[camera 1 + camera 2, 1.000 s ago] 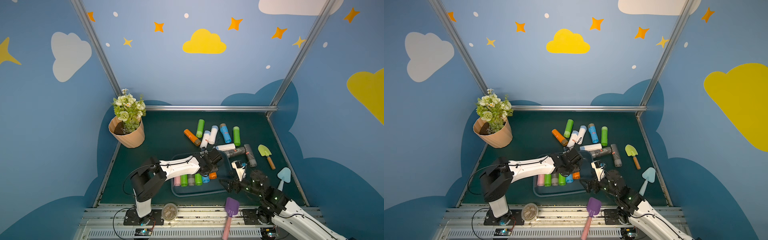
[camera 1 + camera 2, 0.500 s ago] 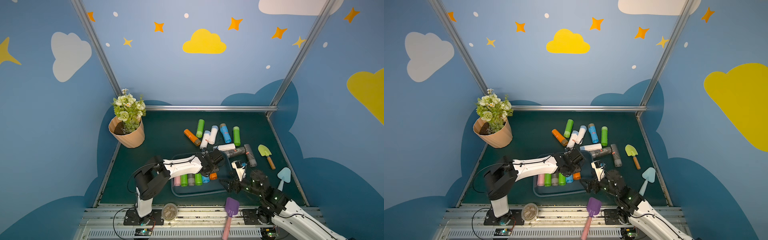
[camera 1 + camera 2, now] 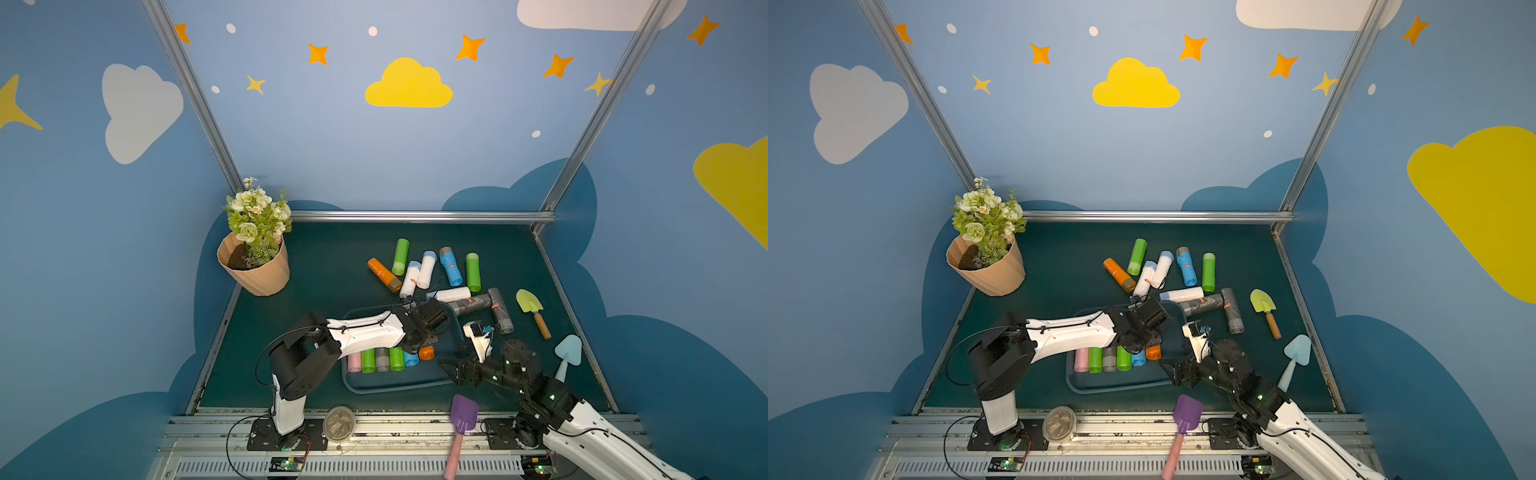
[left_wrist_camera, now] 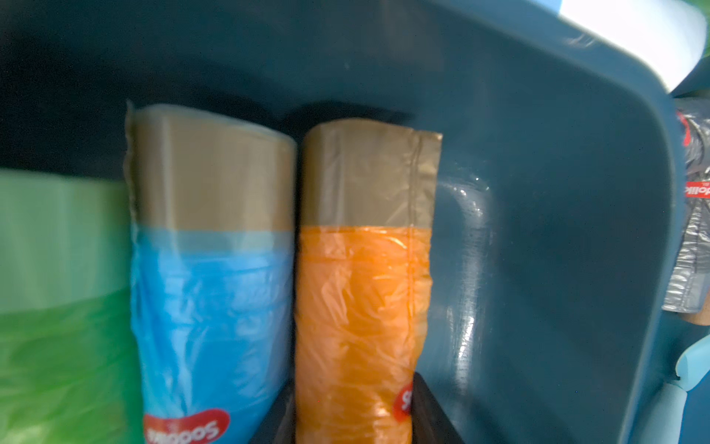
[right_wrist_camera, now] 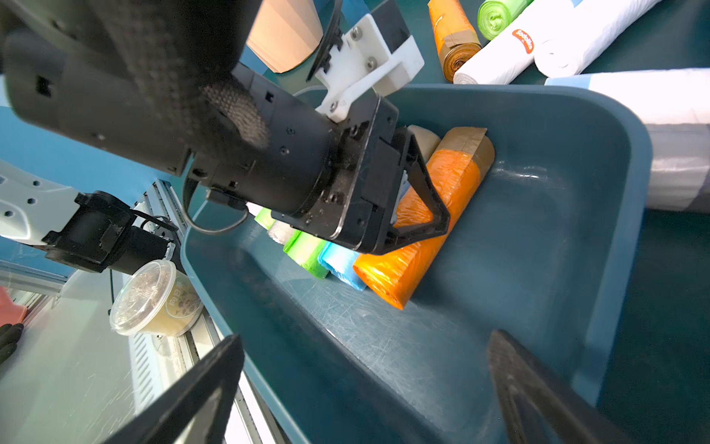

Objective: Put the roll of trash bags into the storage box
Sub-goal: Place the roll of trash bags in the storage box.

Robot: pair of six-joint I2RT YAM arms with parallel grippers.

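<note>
Nearest, the right claw (image 3: 449, 372) gapes wide, empty. Beyond it, the left claw (image 4: 352, 419) has sunk lower. Its narrow jaws hug the orange plastic trash-bag roll (image 5: 422, 250), which lies inside the dark teal plastic storage box (image 5: 637, 161) beside a blue roll (image 4: 211, 307). Only release remains.

A white roll (image 5: 507, 50) is carrying a red label reading roughly "Sodolike"; a blue roll (image 4: 211, 307) is showing one upside down.

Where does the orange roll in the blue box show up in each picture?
Top view: orange roll, ending the row in the storage box.
Top view: same spot.
Left wrist: centre, in the left gripper.
Right wrist: centre.
Shared landmark: blue roll alongside.
</note>
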